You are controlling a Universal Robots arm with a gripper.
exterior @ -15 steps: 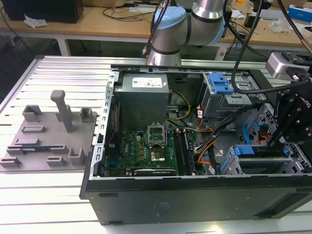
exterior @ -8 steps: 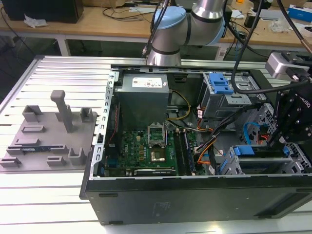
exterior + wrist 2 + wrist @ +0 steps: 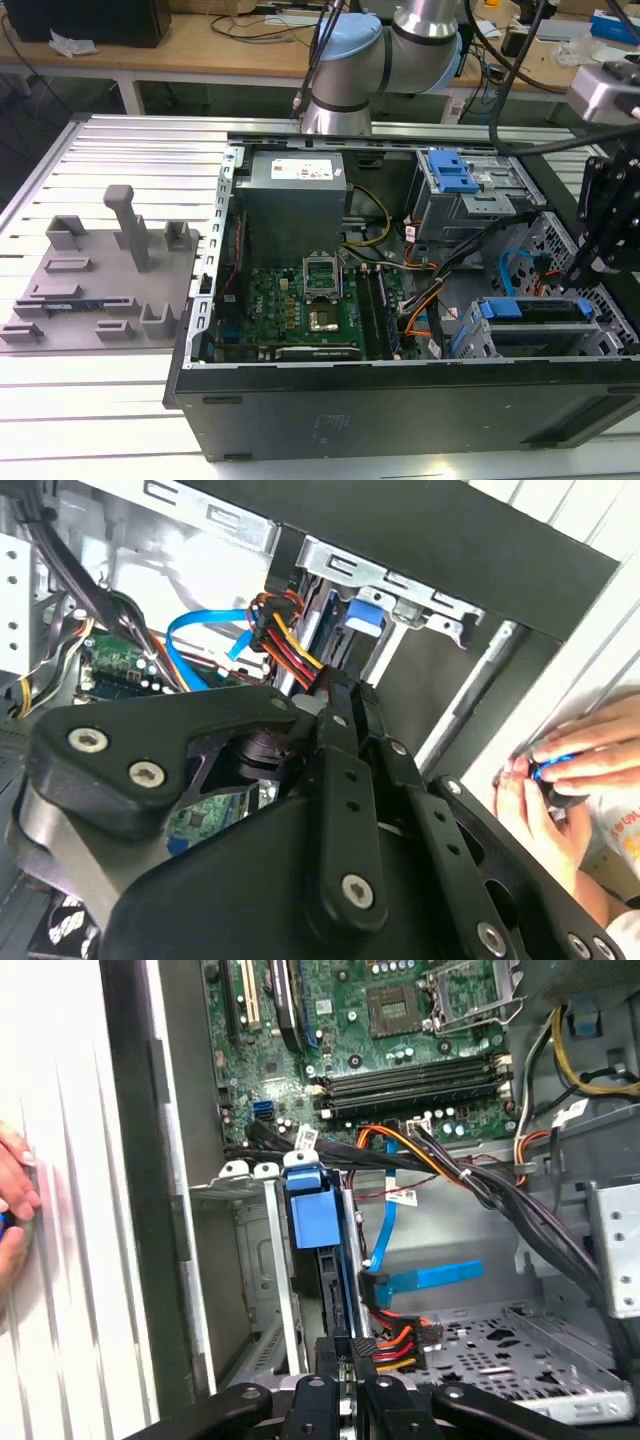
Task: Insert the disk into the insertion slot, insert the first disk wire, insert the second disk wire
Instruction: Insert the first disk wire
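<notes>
Nearest the lens in both wrist views, the black gripper (image 3: pixel 350 1348) is hanging inside the open computer case (image 3: pixel 400 400), its fingers (image 3: pixel 330 1370) drawn narrow and pinching the black power connector (image 3: pixel 395 1345) with its red, yellow and orange wires (image 3: pixel 285 640). That connector is sitting at the rear edge of the disk (image 3: pixel 330 1290), which is lying seated in the grey perforated insertion slot (image 3: pixel 470 342) at the exterior view's right, its blue caddy end (image 3: pixel 305 1205) pointing toward the motherboard (image 3: pixel 400 1020). 1 blue data cable (image 3: pixel 430 1278) is meeting the disk just beside the connector. 2 hands (image 3: pixel 555 780) of a person are resting on the white table (image 3: pixel 70 1110) outside the case, holding something small and blue.
</notes>
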